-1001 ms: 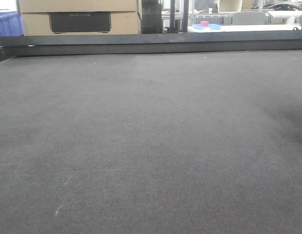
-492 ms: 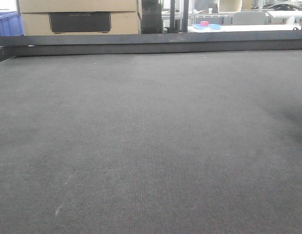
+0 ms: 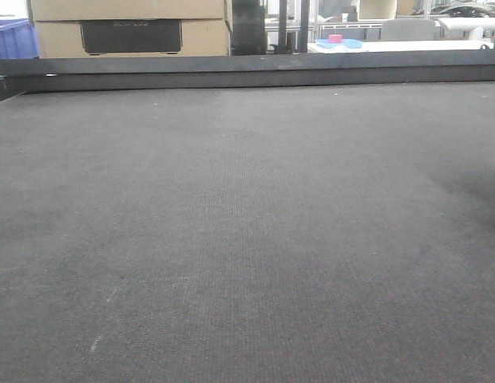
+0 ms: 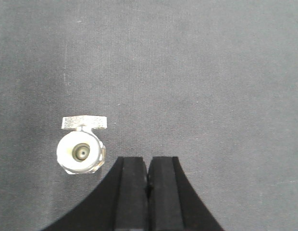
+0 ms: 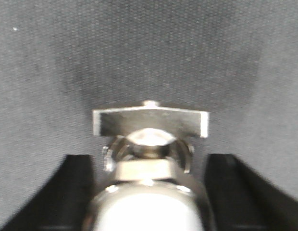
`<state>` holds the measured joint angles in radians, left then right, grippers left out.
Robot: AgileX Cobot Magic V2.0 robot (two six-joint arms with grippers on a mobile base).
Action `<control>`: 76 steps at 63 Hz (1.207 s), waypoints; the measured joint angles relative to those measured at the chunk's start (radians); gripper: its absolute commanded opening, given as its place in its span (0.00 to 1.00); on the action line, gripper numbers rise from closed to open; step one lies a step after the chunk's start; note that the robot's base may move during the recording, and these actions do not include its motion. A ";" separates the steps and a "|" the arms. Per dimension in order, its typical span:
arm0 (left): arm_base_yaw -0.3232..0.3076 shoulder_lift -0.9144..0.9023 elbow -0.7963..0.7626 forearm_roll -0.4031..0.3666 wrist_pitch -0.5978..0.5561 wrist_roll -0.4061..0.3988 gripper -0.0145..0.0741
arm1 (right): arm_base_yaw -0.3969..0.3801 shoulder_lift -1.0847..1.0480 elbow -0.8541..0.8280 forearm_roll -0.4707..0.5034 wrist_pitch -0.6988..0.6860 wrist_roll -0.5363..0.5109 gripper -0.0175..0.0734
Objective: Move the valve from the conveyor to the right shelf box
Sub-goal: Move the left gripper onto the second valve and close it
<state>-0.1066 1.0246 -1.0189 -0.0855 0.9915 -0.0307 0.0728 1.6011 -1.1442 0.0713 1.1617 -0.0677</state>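
Observation:
The conveyor is a wide dark grey woven belt with a black rail at its far side; no valve or gripper shows in the front view. In the left wrist view a silver valve stands on the belt, seen end-on, just left of my left gripper, which is shut and empty. In the right wrist view a silver valve with a flat T-handle fills the space between the black fingers of my right gripper, which is open around it. I cannot tell whether both views show the same valve.
Beyond the rail stand a cardboard box and a blue crate at the back left. A pink object on a blue tray sits on a white table at the back right. A dark shadow lies on the belt's right side.
The belt looks the same. A pale object at the far right edge of the front view has shifted slightly towards the edge.

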 measured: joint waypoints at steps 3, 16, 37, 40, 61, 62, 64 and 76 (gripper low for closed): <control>0.000 0.000 0.000 -0.008 0.000 0.000 0.04 | 0.000 0.000 0.000 0.001 0.002 0.000 0.33; 0.002 0.000 -0.001 -0.014 -0.003 -0.079 0.04 | 0.000 0.000 0.000 0.001 0.007 0.000 0.01; 0.121 0.059 -0.057 0.086 0.106 -0.078 0.22 | 0.000 0.000 0.000 0.002 0.009 0.000 0.01; 0.126 0.082 -0.069 0.086 0.125 -0.050 0.30 | 0.000 0.000 0.000 0.002 0.007 0.000 0.01; 0.129 0.272 -0.092 0.034 0.152 0.104 0.69 | 0.000 0.000 0.000 0.002 -0.020 0.000 0.01; 0.129 0.281 -0.092 0.034 0.152 0.108 0.69 | 0.000 0.000 0.000 0.002 -0.021 0.000 0.01; 0.129 0.299 -0.092 0.034 0.152 0.112 0.69 | 0.000 0.000 0.000 0.002 -0.023 0.000 0.01; 0.129 0.403 -0.092 0.086 0.132 0.125 0.69 | 0.000 0.000 0.000 0.002 -0.035 0.000 0.01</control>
<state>0.0222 1.4272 -1.1104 0.0000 1.1232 0.0944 0.0728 1.6011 -1.1442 0.0735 1.1267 -0.0677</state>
